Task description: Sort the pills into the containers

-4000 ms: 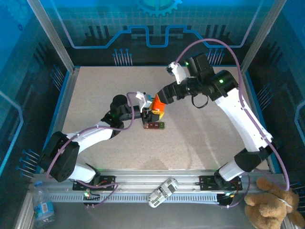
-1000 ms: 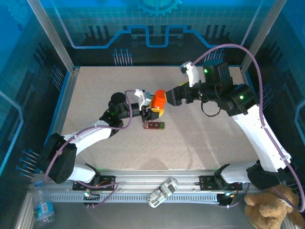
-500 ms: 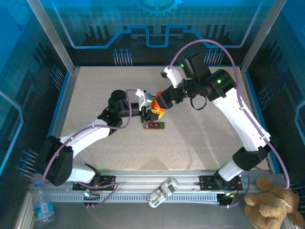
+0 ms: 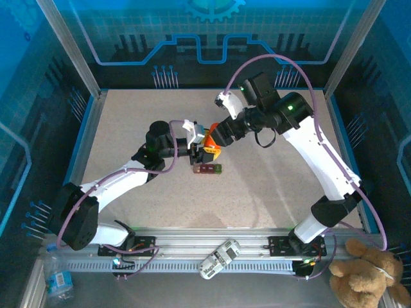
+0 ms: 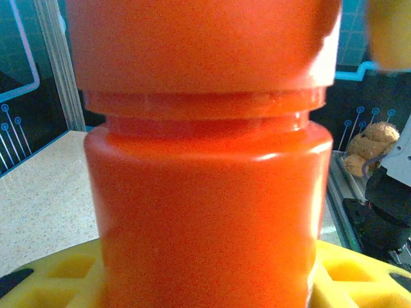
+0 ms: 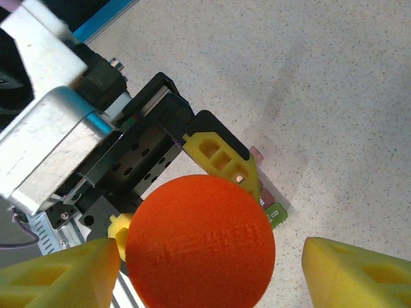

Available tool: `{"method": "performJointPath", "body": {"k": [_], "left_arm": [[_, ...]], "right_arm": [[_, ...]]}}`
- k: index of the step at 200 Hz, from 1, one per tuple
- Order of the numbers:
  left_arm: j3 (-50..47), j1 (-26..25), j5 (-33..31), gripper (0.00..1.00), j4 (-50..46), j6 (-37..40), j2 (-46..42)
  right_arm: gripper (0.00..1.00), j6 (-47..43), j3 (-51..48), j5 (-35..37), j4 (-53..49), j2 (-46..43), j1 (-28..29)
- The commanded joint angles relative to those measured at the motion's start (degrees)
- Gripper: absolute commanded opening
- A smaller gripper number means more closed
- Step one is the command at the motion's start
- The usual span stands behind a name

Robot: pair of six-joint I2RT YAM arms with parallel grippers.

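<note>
My left gripper [image 4: 203, 153] is shut on the body of an orange bottle [image 5: 205, 192], holding it upright well above the table; its yellow fingers [image 6: 225, 157] press the bottle's sides. The bottle's round orange cap [image 6: 200, 240] faces the right wrist camera. My right gripper [image 6: 209, 269] stands open over the cap, one yellow fingertip on each side, with small gaps. From above, the right gripper [image 4: 217, 136] covers most of the bottle [image 4: 214, 149]. The containers [image 4: 210, 169], a dark red strip with a green end [image 6: 274, 213], lie on the table right below the bottle. No pills are visible.
A white remote-like device [image 4: 218, 258] lies on the front rail. A plush bear [image 4: 369, 276] sits at the bottom right and a water bottle [image 4: 58, 279] at the bottom left, both off the table. Blue panels and metal posts wall the table.
The right arm swung left from beside the bottle and now has its open fingers over the cap. The left arm kept the bottle where it was.
</note>
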Motion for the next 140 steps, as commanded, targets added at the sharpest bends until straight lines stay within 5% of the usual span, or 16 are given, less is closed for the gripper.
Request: {"method": "performJointPath", "body": {"k": [1, 34, 140], "left_arm": [[1.3, 0.32, 1.28, 0.0, 2.56, -0.88, -1.48], [1.14, 0.3, 1.34, 0.0, 3.14, -1.43, -1.28], [0.75, 0.3, 1.37, 0.0, 3.94, -2.26, -1.05]], "right_arm": [[0.72, -0.16, 2.12, -0.36, -0.47, 0.71, 0.54], [0.64, 0.31, 1.87, -0.3, 0.13, 0.88, 0.53], [0.68, 1.59, 1.54, -0.38, 1.99, -0.11, 0.04]]}}
